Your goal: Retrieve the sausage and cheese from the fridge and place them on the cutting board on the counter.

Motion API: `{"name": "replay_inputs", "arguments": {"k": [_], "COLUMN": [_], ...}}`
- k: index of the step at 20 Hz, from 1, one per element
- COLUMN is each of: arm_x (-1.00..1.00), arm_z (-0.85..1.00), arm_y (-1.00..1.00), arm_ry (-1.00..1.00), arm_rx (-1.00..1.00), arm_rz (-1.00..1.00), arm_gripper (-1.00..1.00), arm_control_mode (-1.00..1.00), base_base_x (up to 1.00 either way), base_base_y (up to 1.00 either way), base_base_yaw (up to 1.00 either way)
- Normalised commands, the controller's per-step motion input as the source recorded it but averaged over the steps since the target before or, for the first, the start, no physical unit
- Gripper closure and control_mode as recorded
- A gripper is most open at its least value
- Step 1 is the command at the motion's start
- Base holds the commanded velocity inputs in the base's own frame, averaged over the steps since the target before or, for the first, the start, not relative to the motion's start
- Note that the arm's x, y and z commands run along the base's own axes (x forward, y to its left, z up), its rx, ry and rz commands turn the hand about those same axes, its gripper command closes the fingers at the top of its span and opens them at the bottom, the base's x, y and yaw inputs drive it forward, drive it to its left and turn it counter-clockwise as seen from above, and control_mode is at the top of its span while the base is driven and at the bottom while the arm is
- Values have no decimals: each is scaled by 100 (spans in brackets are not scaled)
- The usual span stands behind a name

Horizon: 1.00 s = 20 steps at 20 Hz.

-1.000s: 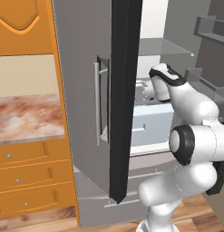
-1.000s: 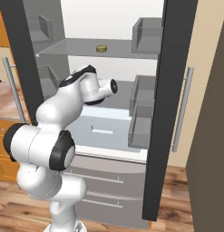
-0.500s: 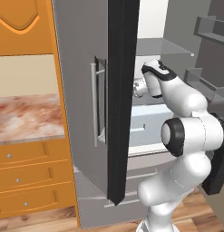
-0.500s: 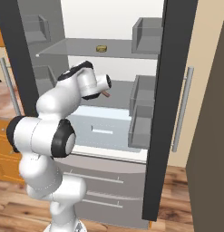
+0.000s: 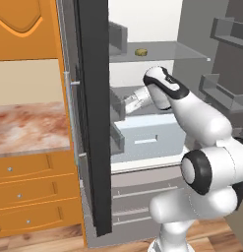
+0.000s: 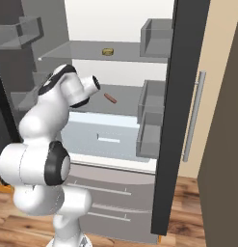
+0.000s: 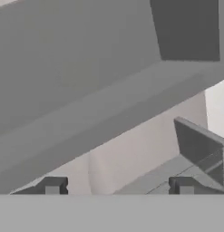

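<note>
Dark and blocky, the two fingertips of the robot's tool (image 7: 115,186) stand spread wide apart and grip nothing, aimed at grey fridge walls and a door bin. The tool itself sticks out to the left of the white wrist in the left base view, inside the tall grey double-door fridge (image 6: 185,120). The slim reddish-brown sausage link (image 6: 110,98) lies alone on the middle glass shelf, just beyond the wrist, with bare shelf around it. A small yellowish round piece (image 6: 108,51), possibly the cheese, sits on the upper shelf, too small to identify. The marbled reddish-brown stone surface (image 5: 29,129) is partly cut off by the open fridge door.
</note>
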Motion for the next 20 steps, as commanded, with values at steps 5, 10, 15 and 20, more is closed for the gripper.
{"name": "replay_inputs", "arguments": {"k": [5, 10, 15, 20], "arm_x": [-68, -12, -21, -6], "arm_z": [35, 59, 55, 12], "arm_y": [87, 26, -100, -89], "arm_ry": [-36, -4, 28, 35], "arm_rx": [-1, -1, -8, -16], "arm_rz": [-7, -11, -11, -34], "arm_gripper": [-100, -100, -100, -100], "arm_control_mode": [-100, -100, -100, -100], "base_base_x": [0, 0, 0, 0], "base_base_y": [0, 0, 0, 0], "base_base_yaw": [0, 0, 0, 0]}}
